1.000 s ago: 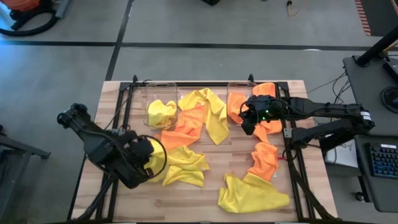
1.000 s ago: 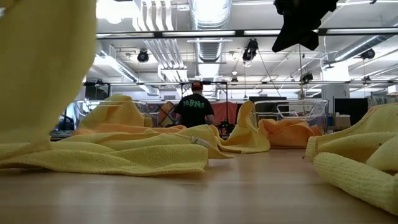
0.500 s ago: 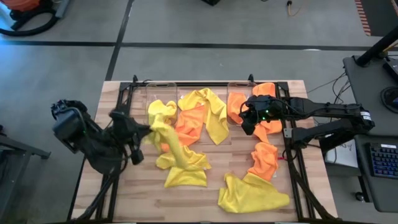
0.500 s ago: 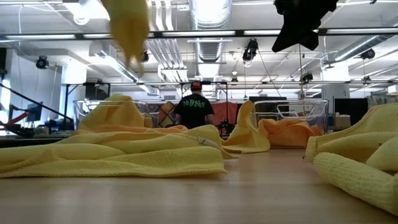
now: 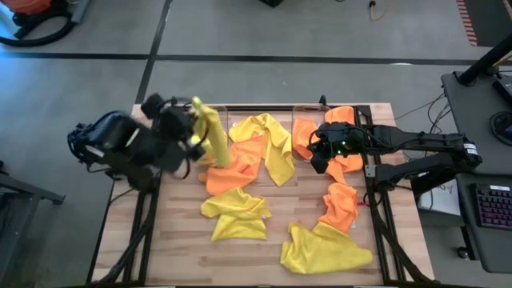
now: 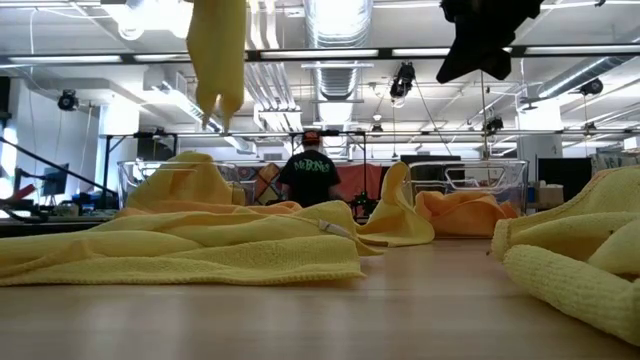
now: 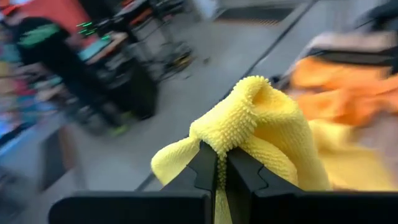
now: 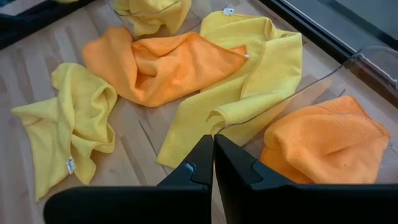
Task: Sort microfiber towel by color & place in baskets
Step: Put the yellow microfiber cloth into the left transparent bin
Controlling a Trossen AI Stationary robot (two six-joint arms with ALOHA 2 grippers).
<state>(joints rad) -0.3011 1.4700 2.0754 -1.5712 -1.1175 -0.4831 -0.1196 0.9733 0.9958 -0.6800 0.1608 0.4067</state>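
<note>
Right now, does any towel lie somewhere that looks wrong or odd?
Yes. An orange towel is draped over the outer wall of the right basket, partly outside it. The left gripper holds a yellow towel up.

Setting: robotics lab or industrial workshop hall.
Ceiling: exposed ducts point(image 6: 335, 25), pipes and strip lighting.
Floor: grey concrete point(image 5: 264, 76) with dark marked lines.
Bench: wooden table point(image 5: 268, 268) on a black metal frame.
Surroundings: desk with keyboard point(image 5: 490, 206), loose cables, equipment racks.
Occupant: person point(image 6: 310, 180) standing at far benches.
</note>
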